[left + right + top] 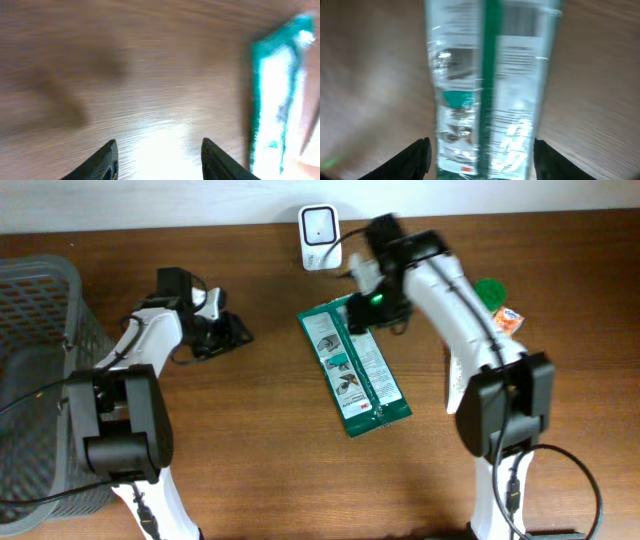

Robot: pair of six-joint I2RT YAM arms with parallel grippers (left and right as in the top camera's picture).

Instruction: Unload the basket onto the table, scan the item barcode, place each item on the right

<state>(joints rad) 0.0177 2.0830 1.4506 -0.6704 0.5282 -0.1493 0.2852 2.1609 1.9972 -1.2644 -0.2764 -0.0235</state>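
1. Grey basket (35, 350) sits at the bench's (260, 480) left edge; I cannot tell its contents.
2. Green packet (353, 366) lies flat mid-bench.
3. Right gripper (481, 147) is released, hovering above the packet's far end; left gripper (159, 145) is spread, grasping nothing.

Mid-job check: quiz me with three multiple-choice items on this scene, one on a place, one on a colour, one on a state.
1. Where is the basket in the overhead view? A) far left B) far right C) centre
2. What colour edges the packet? A) red B) green C) blue
3. The right gripper's jaws are: A) shut on the packet B) shut on nothing C) open, hovering above the packet
Key: 1 A, its grey mesh fills the overhead view's left edge; 2 B, green borders its white print; 3 C, both fingers stand apart, well above the packet.
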